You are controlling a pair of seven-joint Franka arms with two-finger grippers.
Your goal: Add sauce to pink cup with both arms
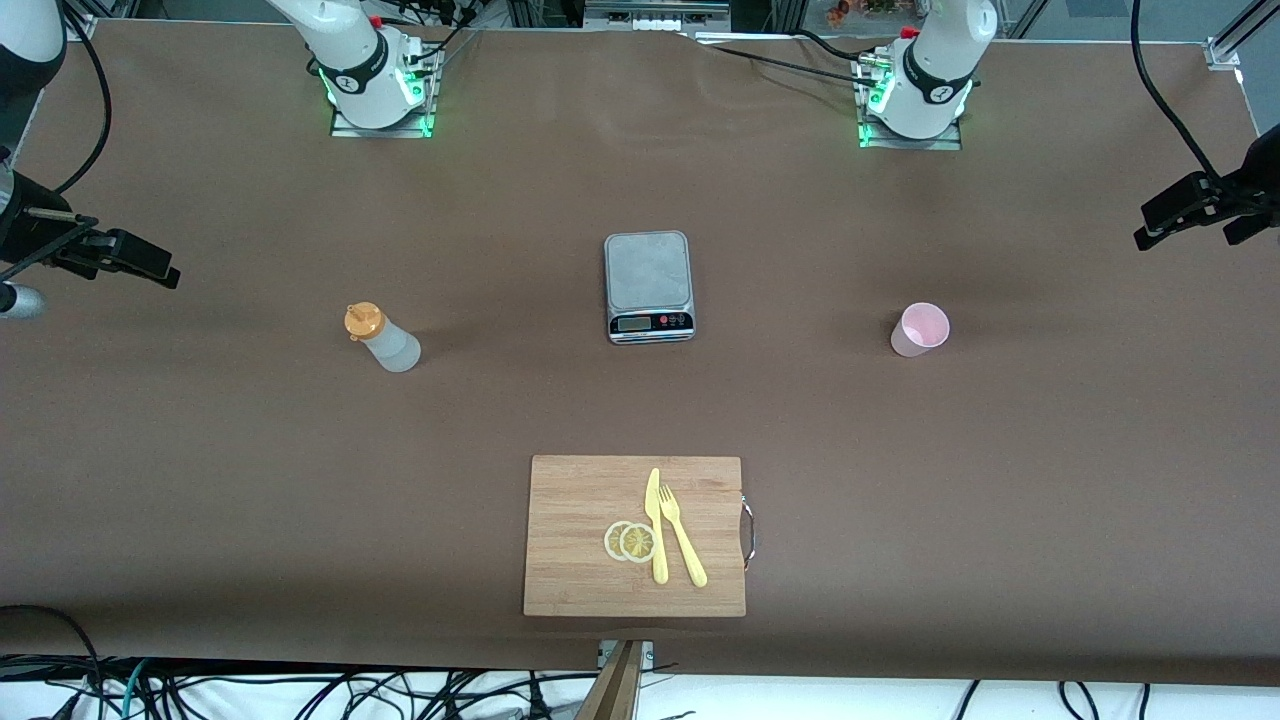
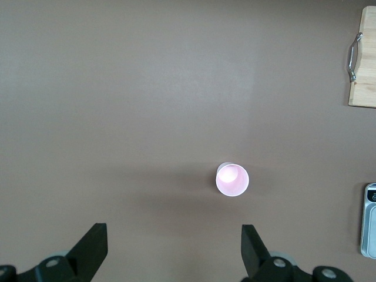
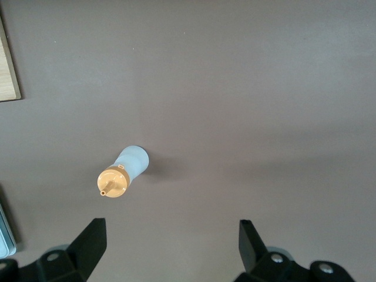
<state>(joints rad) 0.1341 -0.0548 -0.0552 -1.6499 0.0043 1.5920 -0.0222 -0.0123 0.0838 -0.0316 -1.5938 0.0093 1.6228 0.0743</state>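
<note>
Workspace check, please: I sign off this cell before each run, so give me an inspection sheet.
Surface: brown table, flat.
Job's things: sauce upright toward the right arm's end; pink cup upright toward the left arm's end.
Clutter: scale midway between them; cutting board nearer the camera, carrying knife, fork, lemon slices.
Grippers: left gripper open above cup; right gripper open above sauce.
Cables: along table edges.
Surroundings: metal frame and equipment beyond the table's far edge.

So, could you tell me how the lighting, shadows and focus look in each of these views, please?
Front view: even overhead light, only faint shadows beside the bottle and cup; green lamps glow at both arm bases. Left wrist view: cup sharp, a soft dark band of shadow crossing the table near it. Right wrist view: bottle in focus, a similar soft shadow band. No glare anywhere.
</note>
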